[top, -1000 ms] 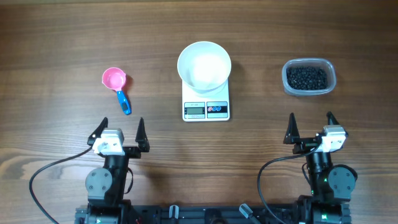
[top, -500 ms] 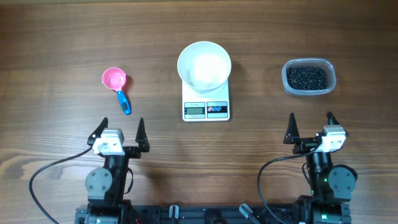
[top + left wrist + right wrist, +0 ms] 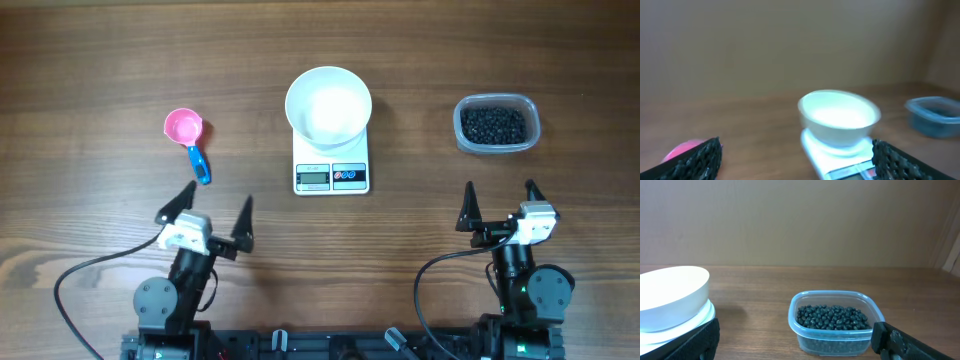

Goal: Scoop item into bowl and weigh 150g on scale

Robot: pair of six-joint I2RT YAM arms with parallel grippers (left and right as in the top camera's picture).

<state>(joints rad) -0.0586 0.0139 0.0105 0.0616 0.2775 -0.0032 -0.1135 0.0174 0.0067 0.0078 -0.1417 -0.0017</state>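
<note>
- The beads (image 3: 492,125), small, round and black, lie in a loose heap inside a clear plastic tub (image 3: 498,98) on the right side of the wooden surface (image 3: 100,60), well apart from the bowl.
- From the right wrist the beads fill only the lower part of the tub, whose walls rise above them.
- The white bowl (image 3: 328,105) sits upright on the back part of the scale (image 3: 331,177); its inside shows only smooth white.
- The scale is in the middle of the surface, with its grey display (image 3: 313,178) and two small buttons (image 3: 349,176) on the front edge facing the arms.
- A pink scoop (image 3: 184,127) with a blue handle (image 3: 199,163) lies to the left of the scale, its cup facing up.
- The left jaws are spread wide and grasp nothing; they hang just short of the scoop's handle and are angled a little toward the scale.
- The right jaws are also spread wide and released, touching nothing, in front of the tub and clear of it.
- The left wrist view is blurred: the scoop is only a pink smear behind one finger (image 3: 695,157), and the tub is cut off at the right edge.
- In the right wrist view the bowl is cut off at the left edge and part of the white scale shows below it.
</note>
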